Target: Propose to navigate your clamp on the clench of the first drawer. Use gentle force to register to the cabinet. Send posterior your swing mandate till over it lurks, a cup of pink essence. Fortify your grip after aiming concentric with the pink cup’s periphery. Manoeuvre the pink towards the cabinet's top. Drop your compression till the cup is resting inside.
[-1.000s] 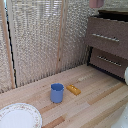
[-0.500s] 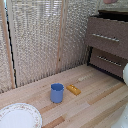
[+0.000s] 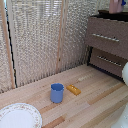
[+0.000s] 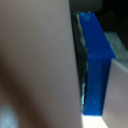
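Exterior view: a light wooden plank surface (image 3: pixel 95 102) runs before a pale reed screen (image 3: pixel 45 40). The cabinet (image 3: pixel 107 42) stands at the exterior view's right, the top drawer open, the lower one closed. A blue mug (image 3: pixel 57 93) sits mid-surface with a flat orange piece (image 3: pixel 73 89) just beside it, and a patterned plate (image 3: pixel 19 117) lies near the lower left corner. The pink cup (image 3: pixel 116 6) is above the cabinet's top, at the frame's upper edge, under the pincer (image 3: pixel 121 3). In the wrist view a blue finger (image 4: pixel 96 60) presses against the pink wall, so the pincer pinches the cup.
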